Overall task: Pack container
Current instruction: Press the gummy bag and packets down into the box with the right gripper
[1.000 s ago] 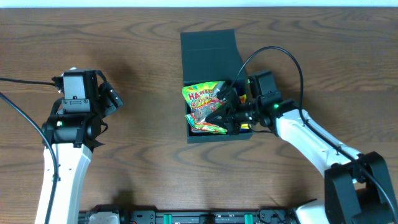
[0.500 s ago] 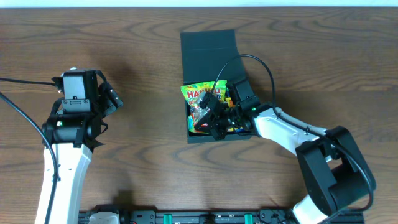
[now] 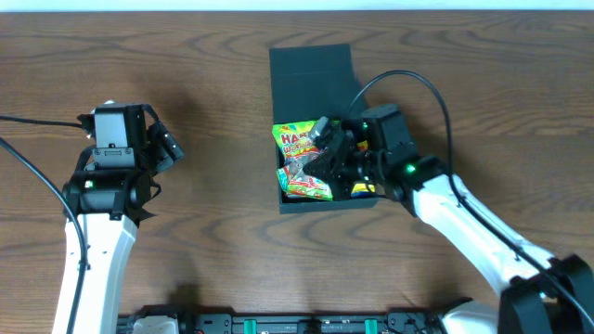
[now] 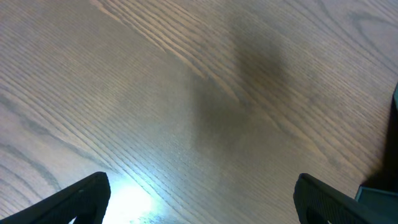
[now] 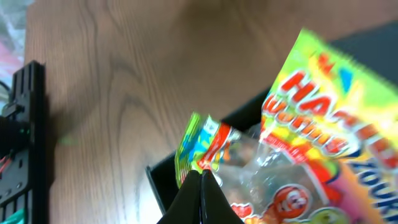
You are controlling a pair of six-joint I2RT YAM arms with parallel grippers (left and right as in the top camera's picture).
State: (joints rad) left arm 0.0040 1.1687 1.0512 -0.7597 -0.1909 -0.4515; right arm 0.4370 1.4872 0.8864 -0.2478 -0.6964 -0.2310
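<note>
The container (image 3: 311, 70) is a dark teal-black square box in the middle of the table, its flap lid laid open toward the far side. It holds a green-yellow Haribo packet (image 3: 295, 139) and other bright snack packets (image 3: 306, 188). My right gripper (image 3: 327, 153) is over the box, fingers pressed together. In the right wrist view its shut tips (image 5: 201, 177) hover above a clear-windowed packet (image 5: 211, 140) beside the Haribo packet (image 5: 329, 124); the box wall (image 5: 163, 186) shows below. My left gripper (image 3: 167, 148) is open and empty, far left of the box.
The left wrist view shows only bare wood between the wide-open fingers (image 4: 202, 202), with a dark corner at the right edge. A black rail (image 5: 25, 137) runs along the table's front edge. Cables trail from both arms.
My right gripper swung left across the box over the packets, then came back right. The packets have shifted a little. The left arm has not moved.
</note>
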